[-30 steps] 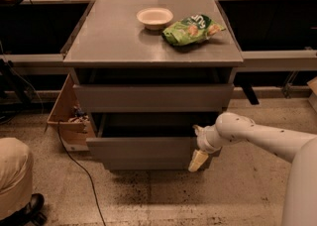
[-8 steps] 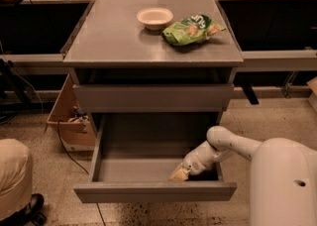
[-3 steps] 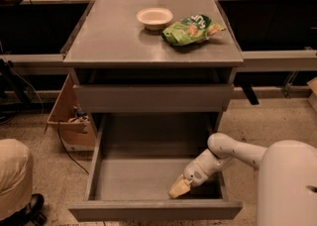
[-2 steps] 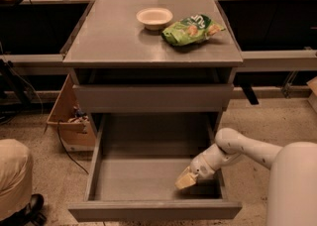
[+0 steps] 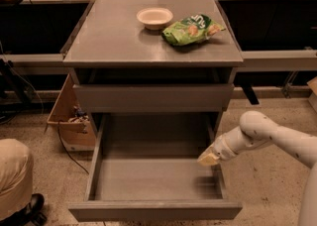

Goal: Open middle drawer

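The middle drawer [image 5: 153, 209] is pulled far out of the grey cabinet, its long flat front panel nearest me. Its shallow grey box [image 5: 156, 178] shows nothing inside. My gripper [image 5: 209, 158], with a pale beige tip on a white arm, is at the drawer's right side wall, about halfway along its length and just above the rim. The drawer above it [image 5: 153, 97] is shut. Any drawer below the open one is hidden by it.
On the cabinet top [image 5: 114, 36] stand a white bowl [image 5: 155, 17] and a green snack bag [image 5: 190, 28]. A cardboard box [image 5: 69, 116] with a cable sits on the floor at the left. A beige rounded object [image 5: 15, 178] is at the lower left.
The middle drawer has gone from barely open to pulled far out. In the last second my gripper moved right and up, from over the drawer floor to its right wall.
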Motion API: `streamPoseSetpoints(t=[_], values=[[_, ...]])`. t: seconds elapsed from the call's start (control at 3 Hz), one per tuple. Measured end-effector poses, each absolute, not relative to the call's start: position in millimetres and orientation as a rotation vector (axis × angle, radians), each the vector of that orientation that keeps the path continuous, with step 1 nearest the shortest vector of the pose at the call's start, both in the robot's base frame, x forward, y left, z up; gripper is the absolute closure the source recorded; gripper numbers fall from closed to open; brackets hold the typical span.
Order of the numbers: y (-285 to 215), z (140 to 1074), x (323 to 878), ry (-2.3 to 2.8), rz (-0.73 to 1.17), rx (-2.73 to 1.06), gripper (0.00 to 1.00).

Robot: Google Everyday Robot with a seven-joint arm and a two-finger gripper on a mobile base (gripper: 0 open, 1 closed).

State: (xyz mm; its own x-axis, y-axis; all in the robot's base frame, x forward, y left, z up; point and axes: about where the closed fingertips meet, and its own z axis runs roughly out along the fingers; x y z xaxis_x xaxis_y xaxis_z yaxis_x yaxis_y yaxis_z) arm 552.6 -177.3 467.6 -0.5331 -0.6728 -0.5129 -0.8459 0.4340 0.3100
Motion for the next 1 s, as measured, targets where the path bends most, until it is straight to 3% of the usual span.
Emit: streamPoseSetpoints(t=[0.67,1.0], values=[[-284.6,539.3,601.3,2.373,0.322,-1.26,1.0],[-291.8,543.9,604.5,2.37,0.295,-1.256,0.85]])
